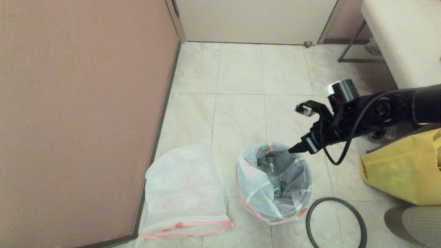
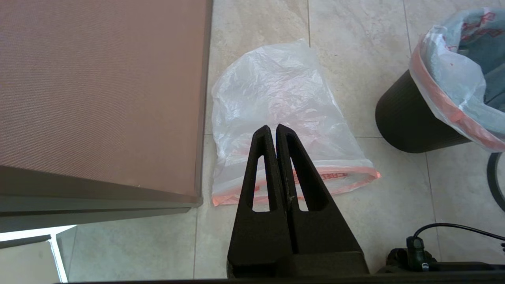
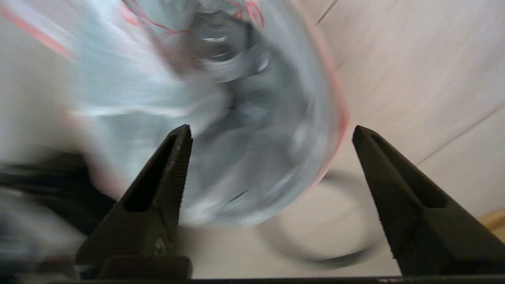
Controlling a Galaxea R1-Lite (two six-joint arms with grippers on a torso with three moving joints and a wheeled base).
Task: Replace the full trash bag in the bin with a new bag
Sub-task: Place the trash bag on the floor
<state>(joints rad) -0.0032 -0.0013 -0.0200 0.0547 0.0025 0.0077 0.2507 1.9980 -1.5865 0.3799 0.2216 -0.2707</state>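
- The bin (image 1: 303, 198) stands on the tiled floor (image 1: 241, 86). The full trash bag (image 1: 262, 182) lines it, orange-pink mouth band folded over the rim; most of the dark wall is hidden in the head view.
- Contents of this bag are only partly legible: clear plastic bottles show deep inside, the rest is masked by folds.
- The new bag (image 1: 186, 193) lies flat on the floor beside the bin, against the base of the brown wall (image 1: 79, 113).
- A loose ring (image 1: 336, 220) lies by the bin (cut off at the frame edge).
- Right gripper (image 3: 272, 134): jaws spread wide, nothing between them, poised over the bin mouth; the wrist view is blurred.
- Left gripper (image 2: 273, 130): fingers pressed together, empty, above the new bag.
- A yellow bag (image 1: 399, 172) is partly cropped.
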